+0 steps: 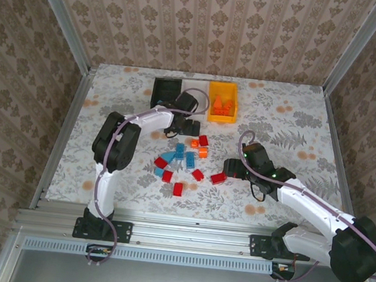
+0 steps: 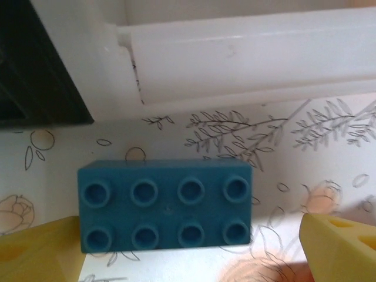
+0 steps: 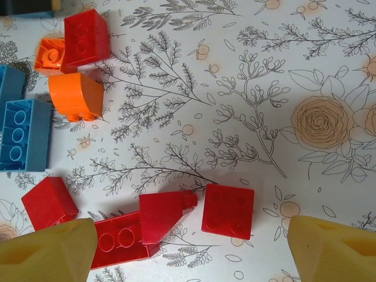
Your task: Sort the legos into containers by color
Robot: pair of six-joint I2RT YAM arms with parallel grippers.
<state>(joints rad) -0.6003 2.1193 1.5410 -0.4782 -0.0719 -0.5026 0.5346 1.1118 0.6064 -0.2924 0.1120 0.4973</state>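
Nearest, the right gripper (image 3: pixel 191 257) hovers low over the table (image 1: pixel 290 125), jaws spread wide and gripping nothing. Four red legos (image 3: pixel 228 210) lie on the cloth between its tips: a square one, a sloped one touching a two-stud one, and one off by the left tip. None of them is lifted.

Just beyond, the loose pile (image 1: pixel 179 151) sits mid-table between the two arms, red pieces on the near side, blue bricks (image 3: pixel 23 135) in the middle, and two orange legos (image 3: pixel 75 97) with one more red at the far edge.

Farther on, the left gripper (image 2: pixel 188 261) is also wide open. A blue eight-stud brick (image 2: pixel 165 205) lies flat on the table between its tips, studs up. The left tip is at the brick's corner (whether it touches I cannot tell), while the right tip stands clear, so the brick is not clamped. Right behind the brick runs the white bin (image 2: pixel 247 53), with the black bin (image 1: pixel 163 91) beside it.

Farthest, the orange bin (image 1: pixel 220 119) stands right of the black one, with a few orange pieces (image 1: pixel 220 106) in it.
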